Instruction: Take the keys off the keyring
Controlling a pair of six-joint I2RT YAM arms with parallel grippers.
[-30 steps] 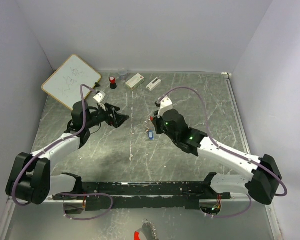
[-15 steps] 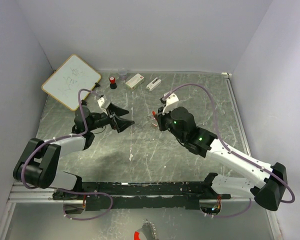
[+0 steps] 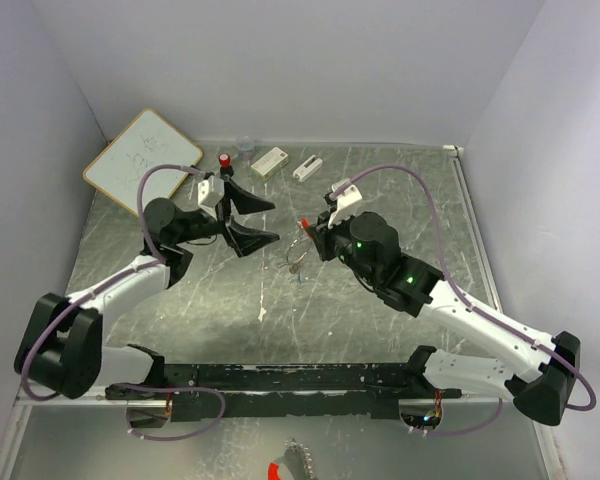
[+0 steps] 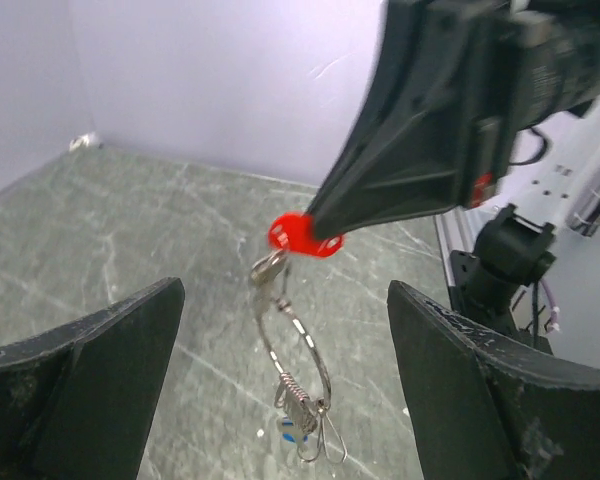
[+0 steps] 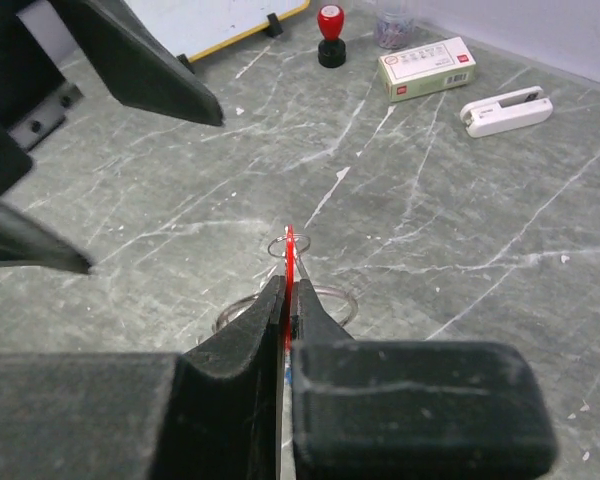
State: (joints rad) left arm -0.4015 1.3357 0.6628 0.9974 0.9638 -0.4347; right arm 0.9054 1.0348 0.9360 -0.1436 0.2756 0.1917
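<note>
My right gripper [image 3: 306, 232] is shut on the red key [image 5: 290, 248], pinching its flat head edge-on above the table. The silvery keyring [image 4: 296, 345] hangs from the red key [image 4: 304, 234], with the blue key [image 4: 290, 430] at its lower end beside small wire loops. In the top view the ring [image 3: 294, 262] dangles below the right fingers. My left gripper [image 3: 267, 220] is open wide, just left of the ring and facing it; in its wrist view the ring hangs between its two fingers [image 4: 90, 385], not touched.
At the back of the marbled table lie a whiteboard [image 3: 142, 160], a red-capped black cylinder [image 3: 225, 162], a clear jar [image 3: 245, 147], a white box [image 3: 270, 160] and a white stapler-like piece [image 3: 307, 167]. Walls close in three sides.
My right gripper lifted the red key, so ring and blue key left the table and now hang. My left gripper moved right toward the ring.
</note>
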